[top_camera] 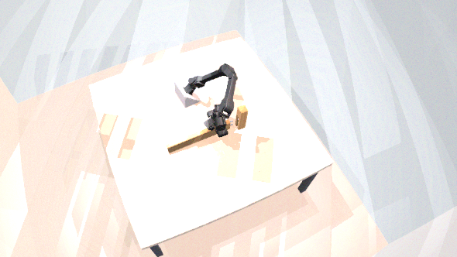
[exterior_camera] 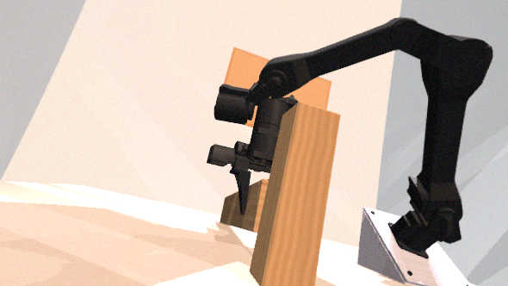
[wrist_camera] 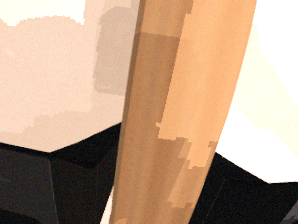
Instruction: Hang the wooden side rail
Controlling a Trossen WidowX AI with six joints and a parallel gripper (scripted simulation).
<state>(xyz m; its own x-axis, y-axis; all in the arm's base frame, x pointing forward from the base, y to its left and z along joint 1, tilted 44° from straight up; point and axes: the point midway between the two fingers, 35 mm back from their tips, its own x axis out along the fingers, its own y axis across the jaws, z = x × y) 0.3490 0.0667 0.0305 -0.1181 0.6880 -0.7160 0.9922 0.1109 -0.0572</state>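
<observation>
The wooden side rail [top_camera: 190, 142] [exterior_camera: 231, 212] [wrist_camera: 175, 95] runs from the arm towards the left of the top view. My gripper [wrist_camera: 151, 133] is shut on it near its post end, one finger on each side in the wrist view. The headboard post [top_camera: 242, 118] [exterior_camera: 303, 194] stands upright just beyond that end. Small grey specks, seemingly the steel hooks [top_camera: 231, 123], show between rail and post, with a narrow gap to the post. The rail's far end lies at or near the table top. The slot's pins cannot be made out, and the post hides the rail's hook end in the exterior view.
The arm's pale wedge-shaped base [top_camera: 184, 97] [exterior_camera: 379, 254] stands on the white table [top_camera: 163, 201] behind the rail. An orange panel [exterior_camera: 245, 65] shows behind the arm in the exterior view. Bright light patches and shadows cross the table.
</observation>
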